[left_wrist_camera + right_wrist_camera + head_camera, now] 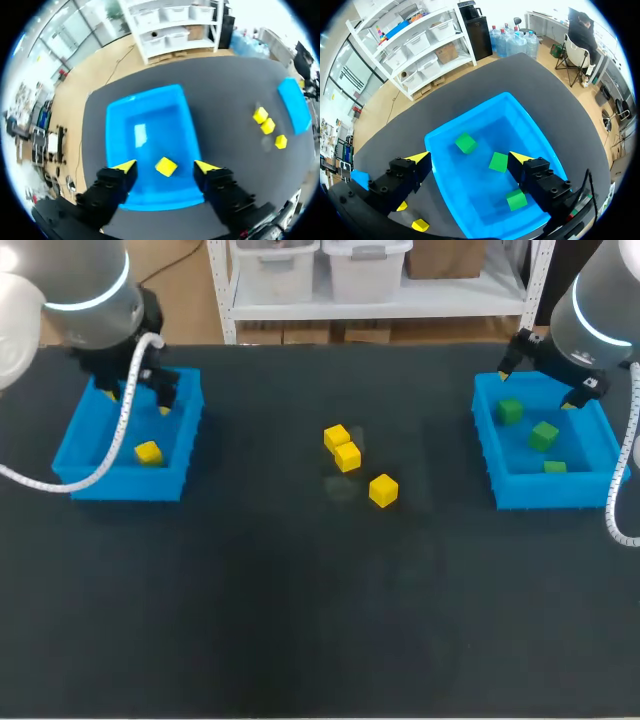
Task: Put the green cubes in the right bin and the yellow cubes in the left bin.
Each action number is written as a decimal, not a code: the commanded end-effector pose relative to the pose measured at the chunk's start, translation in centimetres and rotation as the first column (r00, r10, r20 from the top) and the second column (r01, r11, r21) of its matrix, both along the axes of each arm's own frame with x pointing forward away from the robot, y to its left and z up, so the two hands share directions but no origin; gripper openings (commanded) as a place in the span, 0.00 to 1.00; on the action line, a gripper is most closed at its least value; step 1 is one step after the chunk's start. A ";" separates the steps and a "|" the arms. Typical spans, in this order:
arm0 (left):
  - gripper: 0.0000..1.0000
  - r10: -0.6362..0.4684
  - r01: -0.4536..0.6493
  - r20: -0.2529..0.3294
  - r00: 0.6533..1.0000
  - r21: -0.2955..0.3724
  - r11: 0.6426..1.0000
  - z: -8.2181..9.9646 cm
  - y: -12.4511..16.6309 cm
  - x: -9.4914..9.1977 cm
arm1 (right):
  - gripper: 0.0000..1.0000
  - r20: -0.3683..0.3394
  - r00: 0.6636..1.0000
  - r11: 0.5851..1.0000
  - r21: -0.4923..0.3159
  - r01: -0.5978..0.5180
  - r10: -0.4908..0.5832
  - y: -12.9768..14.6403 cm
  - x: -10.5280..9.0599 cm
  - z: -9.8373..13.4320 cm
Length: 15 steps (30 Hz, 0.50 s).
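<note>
Three yellow cubes sit out on the table (250,620), so I think the next job is to fetch one for the left bin. The left gripper (165,166) hangs over the left bin (120,485) with its fingers wide apart and nothing in them. It should go up first, so it does not bump the blue wall. Then it can go across to the middle of the table.

The closest yellow cube (383,490) is the best one to take, because it sits alone with room on all sides. The gripper should come straight down with one finger on each flat side. It should squeeze only when the cube is in the middle.

The next yellow cube (347,456) and the far yellow cube (337,437) sit right together. They look like they touch, but I cannot be sure from up here. A finger pushed between them could knock one away, so it is better to grab those by their free sides.

Now the bins. The left bin has one binned yellow cube (148,452) lying on its floor. The right bin (545,495) holds a near green cube (555,467), a middle green cube (544,435) and a far green cube (510,411). The right gripper (469,158) hangs over the right bin, with its fingers wide apart and holding nothing.
</note>
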<state>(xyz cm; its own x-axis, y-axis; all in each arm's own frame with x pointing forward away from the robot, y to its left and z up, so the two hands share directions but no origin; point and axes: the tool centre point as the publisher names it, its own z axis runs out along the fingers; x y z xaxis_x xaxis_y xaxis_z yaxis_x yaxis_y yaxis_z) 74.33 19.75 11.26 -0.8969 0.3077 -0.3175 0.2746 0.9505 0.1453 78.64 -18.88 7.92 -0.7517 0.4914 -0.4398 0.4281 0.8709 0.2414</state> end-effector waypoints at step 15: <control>1.00 -0.505 0.504 -0.018 0.863 -0.046 0.862 2.1 -21.5 3.6 | 1.00 0.003 1.000 1.000 -0.002 0.002 -0.002 0.0 0.0 -0.1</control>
<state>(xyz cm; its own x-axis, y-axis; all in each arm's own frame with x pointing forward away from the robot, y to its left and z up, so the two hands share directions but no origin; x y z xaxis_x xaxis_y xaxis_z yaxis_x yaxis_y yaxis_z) 74.98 2.45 13.73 -0.6516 0.6656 -0.3639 0.6842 0.7229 0.0970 78.64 -18.88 7.92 -0.7517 0.4914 -0.4398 0.4281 0.8709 0.2414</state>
